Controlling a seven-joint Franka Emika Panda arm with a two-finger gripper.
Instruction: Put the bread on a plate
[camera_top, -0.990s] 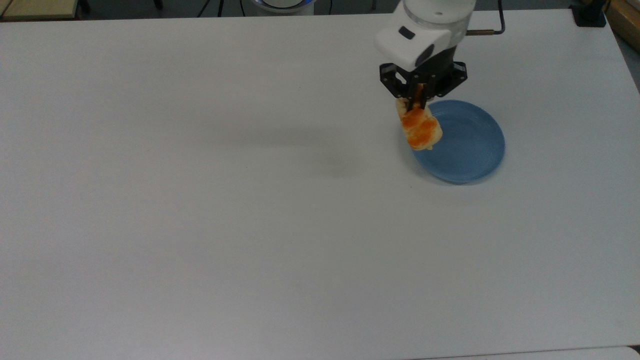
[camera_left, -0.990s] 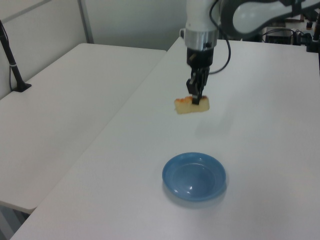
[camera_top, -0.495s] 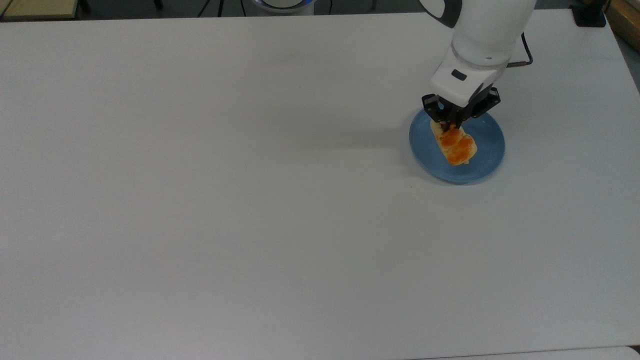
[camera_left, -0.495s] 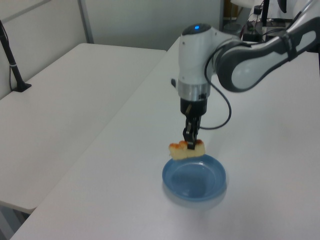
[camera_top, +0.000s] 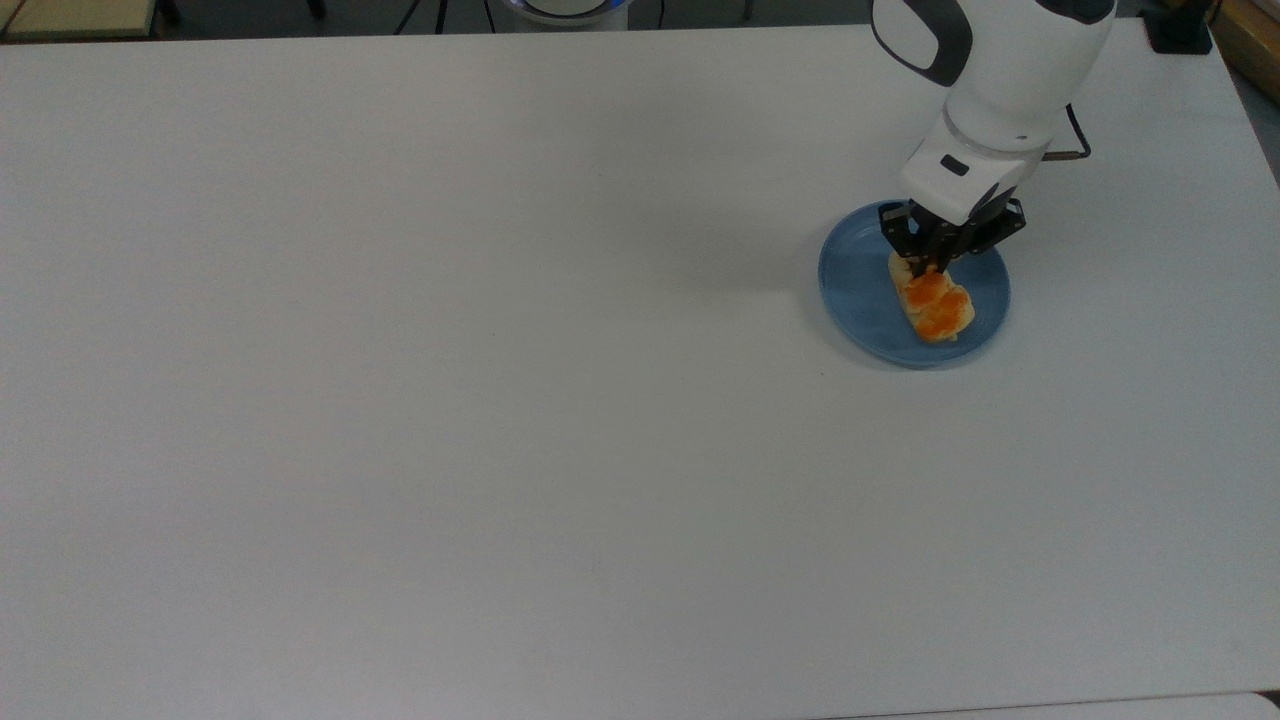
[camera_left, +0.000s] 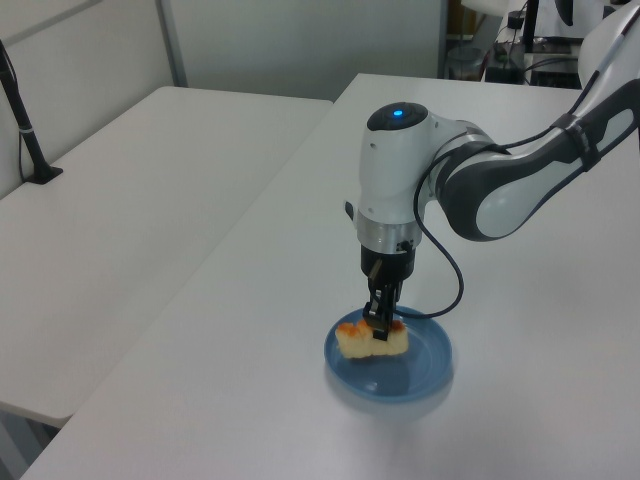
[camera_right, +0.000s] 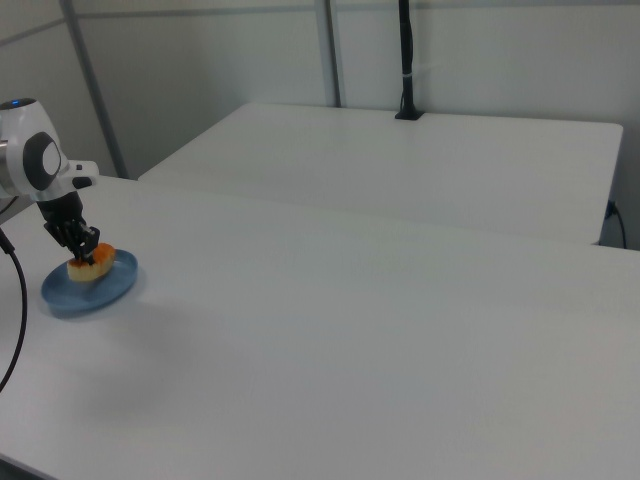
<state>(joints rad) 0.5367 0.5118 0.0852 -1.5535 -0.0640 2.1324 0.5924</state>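
Looking down in the top view, we see the gripper clenched on the bread, which sits inside the blue plate, toward the top view's right on the white table.

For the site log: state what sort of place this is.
Probably a robotics lab or test room: plain white tables pushed together, a Panda arm setting toy-like bread on a blue plate, and black clamped poles at the table edges.
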